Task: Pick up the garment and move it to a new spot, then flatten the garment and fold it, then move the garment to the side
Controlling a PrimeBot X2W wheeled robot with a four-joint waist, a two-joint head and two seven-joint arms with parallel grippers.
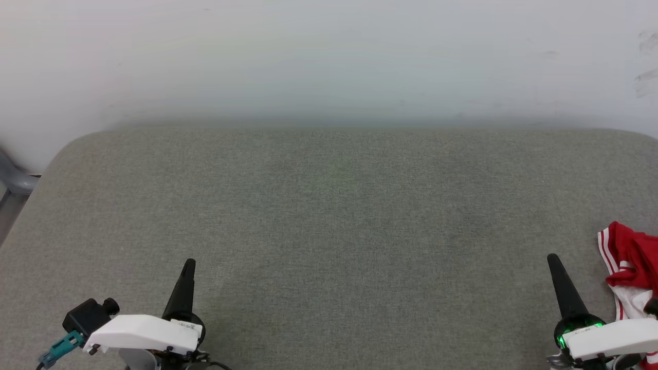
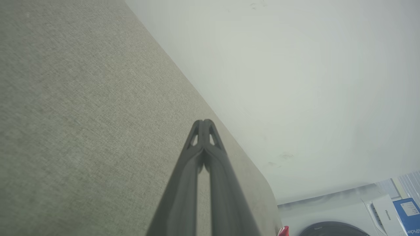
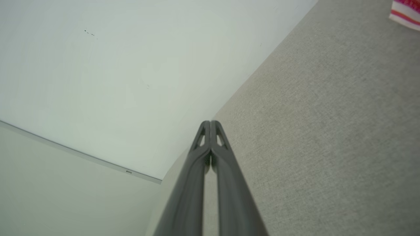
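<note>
Left hand [image 1: 188, 263], right hand [image 1: 552, 257] both closed, empty; crumpled red-and-white jersey T-shirt [image 1: 629, 257] just beside right hand on grey fabric tabletop [image 1: 329, 205]; best open right wide, pinch thick fold

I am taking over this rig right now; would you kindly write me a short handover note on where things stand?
Left gripper: shut, empty, at the near left of the grey fabric-covered table.
Right gripper: shut, empty, at the near right, beside the garment but apart from it.
Garment: the red jersey T-shirt with white striped-trim fabric lies bunched at the table's right edge, partly cut off in the head view.
Done: nothing evident; it is neither flat nor folded.
Left: pick up, relocate, flatten, fold, move aside.
</note>
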